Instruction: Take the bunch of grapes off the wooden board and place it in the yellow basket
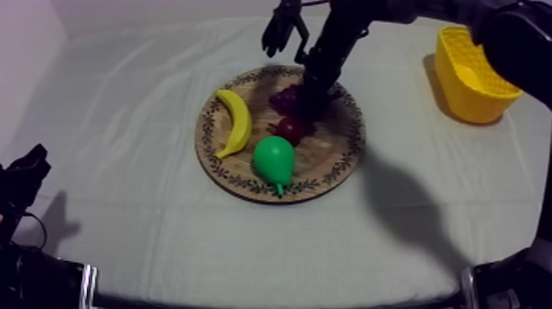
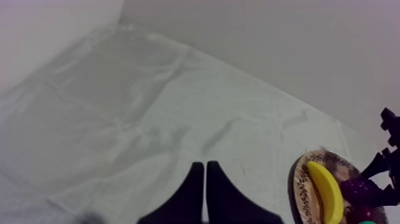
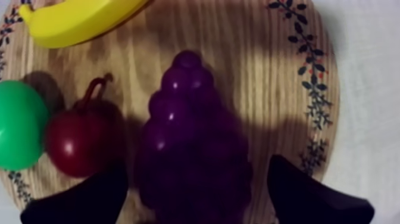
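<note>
Early in the task, by the look of it: reach made, grasp not closed, and the lift, the carry across and the drop into the basket all left to do. One desk (image 1: pixel 115 123) under grey-white cloth, bearing everything. One round wooden board (image 1: pixel 349 160) with a patterned rim near the middle, loaded with four toy fruits. One yellow basket (image 1: pixel 472 78) at the desk's right side, well apart from the board, with no grapes in it. One banana (image 1: pixel 236 122) along the board's left edge. One green pear (image 1: pixel 273 158) at its near edge. One bunch of grapes (image 3: pixel 193 143), dark purple, lying flat on the board's far half, not lifted. One small red fruit (image 3: pixel 83 143) just beside the grapes, between them and the pear. Two end effectors. Right end effector (image 1: pixel 315 89) low over the board, released, black fingers (image 3: pixel 309 196) spread to either side of the bunch's broad end, straddling it and, as far as can be seen, not pressing in. Left end effector (image 2: pixel 205 179) low at its own side, well away from the board, clenched on nothing, fingers lying together as a narrow wedge. Calls next, most likely, for a squeeze on the bunch, minding the red fruit close by one finger.
</note>
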Robot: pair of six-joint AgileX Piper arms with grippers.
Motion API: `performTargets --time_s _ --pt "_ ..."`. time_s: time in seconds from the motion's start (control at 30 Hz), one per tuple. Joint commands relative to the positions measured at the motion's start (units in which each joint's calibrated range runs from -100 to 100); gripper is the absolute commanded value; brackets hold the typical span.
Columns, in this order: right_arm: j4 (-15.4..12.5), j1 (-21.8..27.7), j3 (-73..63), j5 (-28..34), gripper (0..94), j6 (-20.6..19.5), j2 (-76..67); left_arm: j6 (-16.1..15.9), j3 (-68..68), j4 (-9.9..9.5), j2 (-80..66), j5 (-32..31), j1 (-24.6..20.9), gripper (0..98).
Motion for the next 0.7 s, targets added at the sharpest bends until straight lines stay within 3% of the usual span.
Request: performTargets --time_s 0.0,0.2,0.4,0.67 --pt "0.19 -0.01 -0.72 0.38 75.3 -0.17 1.01 -0.02 0.00 -0.02 0.03 0.01 -0.01 0.1" --pt "0.01 -0.03 -2.74 1.34 64.6 0.17 2.56 -0.02 0.00 -0.02 0.03 0.01 -0.01 0.1" --pt "-0.46 -0.03 -2.77 2.56 39.8 1.20 2.15 -0.02 0.00 -0.02 0.03 0.01 -0.01 0.1" --pt "-1.03 1.00 1.83 7.28 35.8 1.68 -9.55 -0.02 0.00 -0.02 0.03 0.01 -0.01 0.1"
